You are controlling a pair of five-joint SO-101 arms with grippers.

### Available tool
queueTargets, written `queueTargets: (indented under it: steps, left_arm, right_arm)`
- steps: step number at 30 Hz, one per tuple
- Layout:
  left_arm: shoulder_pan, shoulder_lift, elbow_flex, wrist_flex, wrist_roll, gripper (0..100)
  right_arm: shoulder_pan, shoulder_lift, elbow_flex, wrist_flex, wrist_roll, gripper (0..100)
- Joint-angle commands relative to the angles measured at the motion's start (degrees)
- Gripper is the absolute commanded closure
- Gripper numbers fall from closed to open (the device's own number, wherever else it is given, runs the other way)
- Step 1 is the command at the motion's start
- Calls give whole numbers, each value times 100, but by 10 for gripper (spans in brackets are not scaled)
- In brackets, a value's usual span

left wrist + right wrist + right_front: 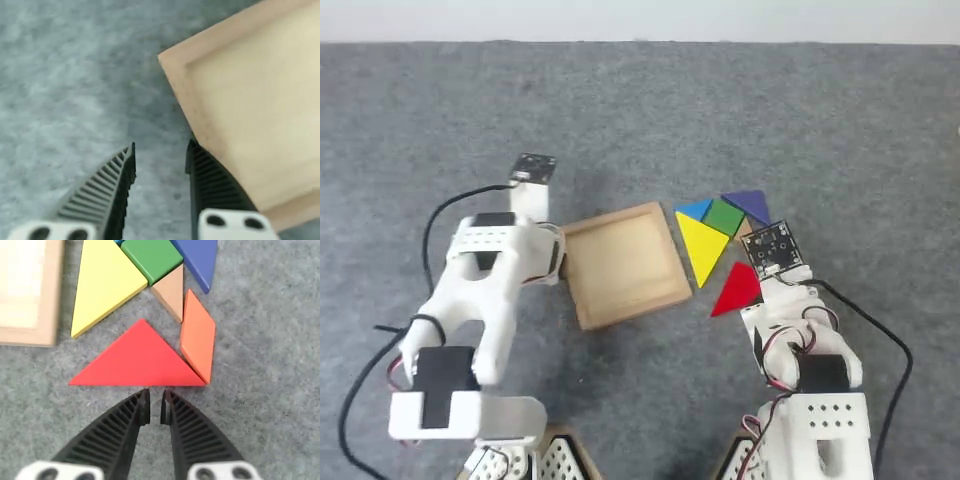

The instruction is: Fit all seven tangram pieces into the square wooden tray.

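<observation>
Overhead view, close wrist cameras, tray (625,265) shared

I seem to be driving a robotics test bench. Grey felt-like matting (640,110) covers the surface all round the square wooden tray (623,265), and a pale strip (640,20) runs beyond the tray's far side. Flanking the tray stand the white plastic left arm (470,300) and right arm (800,350), with loose black cables (360,380) and bare circuit boards (775,248).
</observation>
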Motion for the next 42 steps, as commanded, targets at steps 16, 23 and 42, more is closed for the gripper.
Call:
queueTargets:
  steps: [16, 23, 42]
  left_arm:
    - [-1213, -1943, 40, 97, 967, 830]
    - [-519, -5996, 2466, -141, 158, 830]
    - [-352, -5705, 3240, -853, -229, 829]
  right_arm:
    - [75, 101, -448, 303, -26, 929]
    - [31, 1640, -1319, 84, 615, 928]
    - [-1270, 4207, -3086, 1437, 5442, 716]
